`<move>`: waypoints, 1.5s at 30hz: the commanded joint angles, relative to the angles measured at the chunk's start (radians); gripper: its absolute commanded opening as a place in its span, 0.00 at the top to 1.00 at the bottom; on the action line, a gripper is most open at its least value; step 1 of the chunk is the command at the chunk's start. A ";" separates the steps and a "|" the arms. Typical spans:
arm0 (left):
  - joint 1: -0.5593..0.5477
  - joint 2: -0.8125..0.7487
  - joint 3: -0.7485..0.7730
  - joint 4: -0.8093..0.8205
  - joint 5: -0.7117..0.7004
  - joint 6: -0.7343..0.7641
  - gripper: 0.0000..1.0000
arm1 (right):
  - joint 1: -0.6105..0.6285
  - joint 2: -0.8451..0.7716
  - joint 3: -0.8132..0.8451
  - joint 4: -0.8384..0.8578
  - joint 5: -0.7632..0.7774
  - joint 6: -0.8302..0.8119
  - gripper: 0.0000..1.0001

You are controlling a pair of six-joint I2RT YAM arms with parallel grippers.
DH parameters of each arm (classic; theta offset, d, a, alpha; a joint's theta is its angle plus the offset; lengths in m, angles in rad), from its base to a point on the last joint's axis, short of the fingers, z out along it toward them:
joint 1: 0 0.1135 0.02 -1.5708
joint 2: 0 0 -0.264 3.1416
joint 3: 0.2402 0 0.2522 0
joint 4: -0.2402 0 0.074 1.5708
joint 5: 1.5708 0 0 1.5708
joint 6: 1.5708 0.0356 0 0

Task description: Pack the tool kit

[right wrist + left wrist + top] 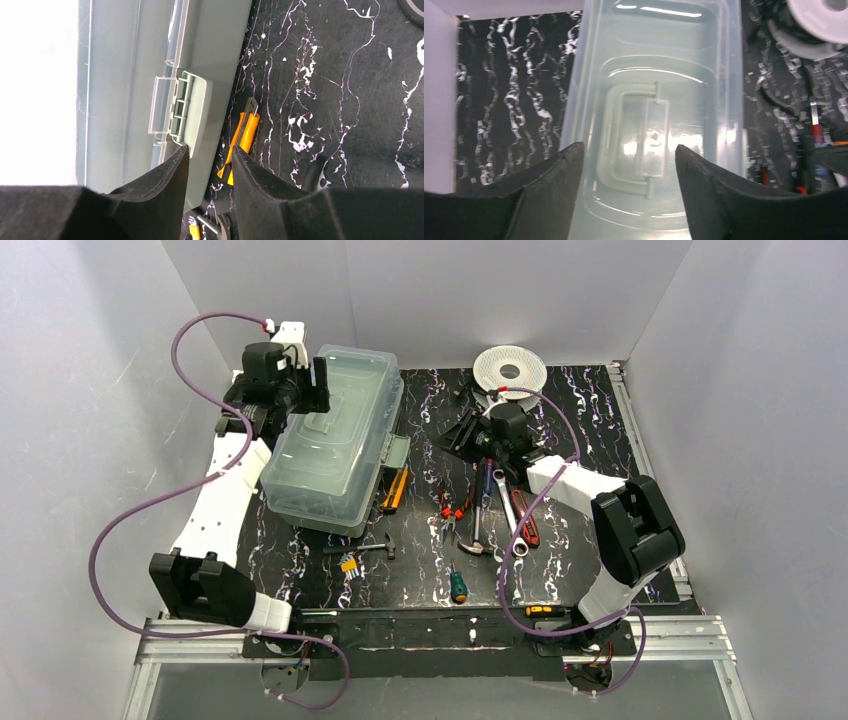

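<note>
The tool kit (330,440) stands at the left of the mat, its clear lid down over the pale green base. My left gripper (312,388) hovers over its far end, open and empty; in the left wrist view (629,150) the lid handle (651,145) lies between and beyond the fingertips. My right gripper (462,435) points at the box's right side. In the right wrist view (210,152) it is open, with its left fingertip at the lower corner of the green latch (190,112), which sticks out from the box. Nothing is gripped.
Loose tools lie right of the box: an orange utility knife (395,490), red pliers (452,508), wrenches (482,510), a hammer (365,550), a green screwdriver (457,585) and yellow bits (348,563). A white wire spool (510,370) sits at the back. White walls enclose the mat.
</note>
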 commanded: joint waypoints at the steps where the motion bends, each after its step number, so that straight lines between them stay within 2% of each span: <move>1: -0.012 0.056 0.054 -0.115 -0.138 0.100 0.38 | 0.006 -0.028 0.022 0.029 0.001 -0.029 0.56; 5: -0.018 0.093 0.057 -0.125 -0.155 0.114 0.38 | 0.006 -0.027 0.014 0.042 0.000 -0.028 0.56; 11: -0.019 0.138 0.037 -0.119 -0.153 0.139 0.19 | 0.006 -0.028 0.012 0.051 -0.006 -0.027 0.56; 13: -0.019 0.158 0.037 -0.123 -0.208 0.161 0.18 | 0.006 -0.030 0.009 0.054 -0.009 -0.024 0.57; 18: -0.019 0.167 0.028 -0.124 -0.334 0.209 0.28 | 0.006 -0.039 -0.010 0.077 -0.021 -0.014 0.57; 22: -0.019 0.163 0.005 -0.118 -0.371 0.232 0.46 | 0.006 -0.055 -0.024 0.077 -0.025 -0.017 0.57; 27: -0.020 0.179 -0.004 -0.131 -0.398 0.269 0.44 | 0.006 -0.091 -0.035 0.063 -0.021 -0.032 0.57; 30: -0.049 0.186 -0.003 -0.123 -0.495 0.333 0.46 | 0.006 -0.112 -0.039 0.056 -0.018 -0.040 0.57; 34: -0.127 0.157 -0.042 -0.031 -0.647 0.429 0.47 | 0.004 -0.121 -0.031 0.055 -0.025 -0.042 0.57; 38: -0.157 0.085 -0.114 0.109 -0.723 0.524 0.51 | -0.008 -0.105 -0.025 0.089 -0.089 -0.002 0.57; 40: -0.168 0.065 -0.127 0.138 -0.753 0.554 0.57 | -0.016 -0.097 -0.036 0.139 -0.134 0.025 0.57; 43: -0.182 0.054 -0.145 0.196 -0.821 0.635 0.72 | -0.020 -0.104 -0.043 0.156 -0.153 0.041 0.57; 45: -0.185 0.044 -0.160 0.246 -0.863 0.678 0.76 | -0.022 -0.117 -0.050 0.156 -0.154 0.039 0.57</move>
